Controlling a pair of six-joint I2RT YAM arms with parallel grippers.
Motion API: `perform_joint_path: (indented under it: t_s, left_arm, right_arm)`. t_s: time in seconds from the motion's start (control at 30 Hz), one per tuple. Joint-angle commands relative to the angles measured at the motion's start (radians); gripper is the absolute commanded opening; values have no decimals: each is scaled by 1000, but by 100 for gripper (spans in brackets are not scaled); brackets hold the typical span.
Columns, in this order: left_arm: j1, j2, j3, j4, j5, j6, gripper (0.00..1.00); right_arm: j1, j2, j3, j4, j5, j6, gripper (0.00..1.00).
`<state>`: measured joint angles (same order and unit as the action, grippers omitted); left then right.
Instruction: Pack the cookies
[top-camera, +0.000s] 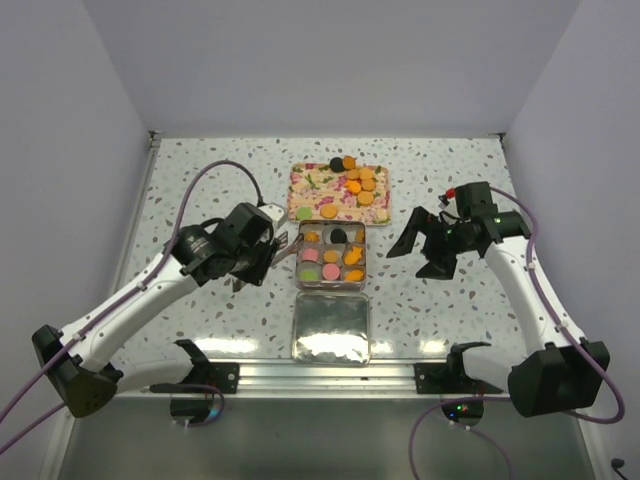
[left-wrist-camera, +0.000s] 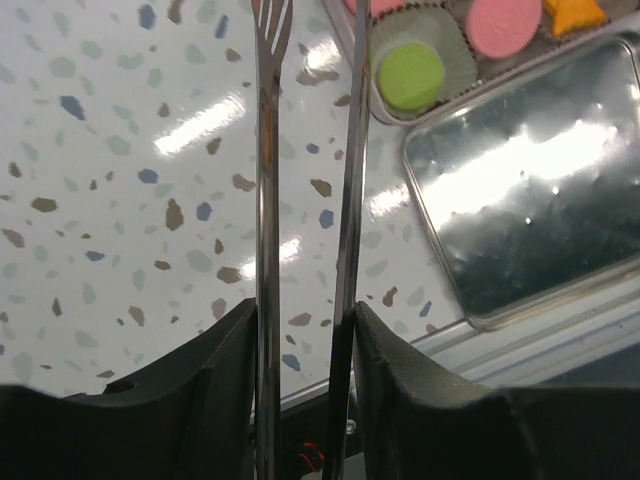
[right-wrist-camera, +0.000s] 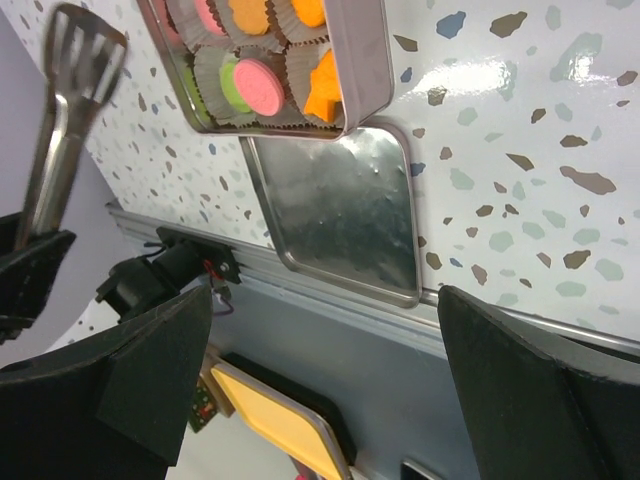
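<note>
Several cookies, mostly orange (top-camera: 362, 183), lie on the floral tray (top-camera: 312, 181). More sit in paper cups in the open tin (top-camera: 366, 272): a green one (left-wrist-camera: 410, 75), two pink ones (left-wrist-camera: 503, 24) and orange ones (right-wrist-camera: 326, 88). My left gripper (top-camera: 262, 258) is shut on metal tongs (left-wrist-camera: 266, 150), whose tips reach the tin's left edge and hold nothing. In the left wrist view, the gripper (left-wrist-camera: 305, 312) clamps the tongs' two arms. My right gripper (top-camera: 425, 246) is open and empty, right of the tin; it also shows in the right wrist view (right-wrist-camera: 330, 400).
The tin's silver lid (top-camera: 331, 327) lies upside down in front of the tin, near the table's front rail (top-camera: 330, 375); it also shows in the left wrist view (left-wrist-camera: 540, 180) and the right wrist view (right-wrist-camera: 345, 205). Grey walls enclose the table.
</note>
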<state>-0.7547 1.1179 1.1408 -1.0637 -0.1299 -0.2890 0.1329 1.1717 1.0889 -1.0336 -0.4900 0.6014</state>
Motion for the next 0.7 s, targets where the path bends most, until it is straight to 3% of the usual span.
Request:
perform_joint_path:
  t_s: [0.0,0.17,0.47,0.67]
  left_arm:
    - [18,46,99,14,-207,-29,45]
    - [204,108,44,174,-122,17,46]
    - [259,344,-64,445,-123,30,41]
    - [308,462,-70,478,-61,34,63]
  right_arm:
    - [4,14,40,-13,-21,-17,99]
    - [4,31,45,-5,-19,-26,99]
    - [4,5,17,-13,4,-38,99]
    - [4,-6,28,-32,28,-54,99]
